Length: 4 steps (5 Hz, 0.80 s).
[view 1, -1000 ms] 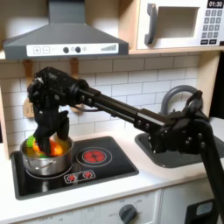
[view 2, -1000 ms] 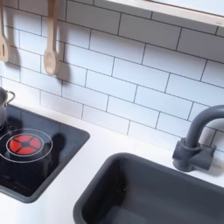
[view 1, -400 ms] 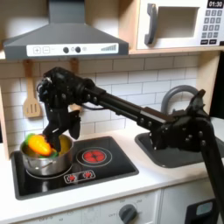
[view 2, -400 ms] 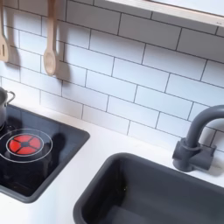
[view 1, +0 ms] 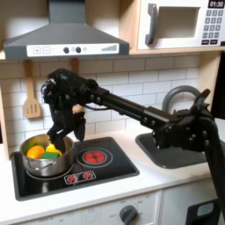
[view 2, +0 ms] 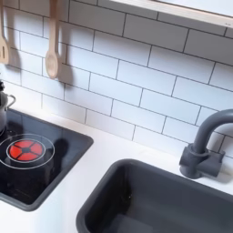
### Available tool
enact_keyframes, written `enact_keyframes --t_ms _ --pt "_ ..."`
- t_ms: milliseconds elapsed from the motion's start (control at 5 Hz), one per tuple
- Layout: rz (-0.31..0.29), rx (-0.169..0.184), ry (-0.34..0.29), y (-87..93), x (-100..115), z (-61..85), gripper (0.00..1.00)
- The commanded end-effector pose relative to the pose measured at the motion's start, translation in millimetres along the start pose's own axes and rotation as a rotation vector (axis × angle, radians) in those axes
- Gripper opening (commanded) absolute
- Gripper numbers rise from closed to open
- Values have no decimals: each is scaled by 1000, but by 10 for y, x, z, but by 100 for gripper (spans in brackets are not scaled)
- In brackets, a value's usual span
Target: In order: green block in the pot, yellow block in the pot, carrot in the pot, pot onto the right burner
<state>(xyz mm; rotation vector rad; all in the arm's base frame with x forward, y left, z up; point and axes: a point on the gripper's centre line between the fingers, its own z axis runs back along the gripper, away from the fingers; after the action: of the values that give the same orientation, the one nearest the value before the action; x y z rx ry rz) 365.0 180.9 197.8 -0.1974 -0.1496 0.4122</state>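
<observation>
In the first exterior view the silver pot (view 1: 37, 168) stands on the left burner of the black stove (view 1: 114, 170). Inside it lie the orange carrot (view 1: 35, 152) and, beside it, the green block (view 1: 52, 156). The yellow block is visible just behind the green block; I can tell it apart from the carrot. My gripper (view 1: 60, 141) hangs at the pot's right rim, fingers pointing down and wide apart, holding nothing. The second exterior view catches a sliver of the pot (view 2: 4, 109) at the second exterior view's left edge.
The right burner (view 1: 95, 156), red-ringed, lies just right of the pot and also appears as a burner (view 2: 25, 147) in the second exterior view. A dark sink (view 2: 155, 196) with a grey tap (view 2: 202, 144) sits right of the stove. Wooden utensils (view 2: 53, 55) hang on the tiled wall.
My gripper has shifted to the pot's right rim. The carrot now lies loose inside the pot.
</observation>
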Motion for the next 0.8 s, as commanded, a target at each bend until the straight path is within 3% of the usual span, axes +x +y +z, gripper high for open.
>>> enact_keyframes --t_ms 0,200,400,600 --pt "-100 -20 76 15 -70 -42 100" --pt "-113 -20 71 60 -144 39 100" --pt "-115 -31 60 21 -92 43 100" --pt "-122 -23 79 98 -59 37 100"
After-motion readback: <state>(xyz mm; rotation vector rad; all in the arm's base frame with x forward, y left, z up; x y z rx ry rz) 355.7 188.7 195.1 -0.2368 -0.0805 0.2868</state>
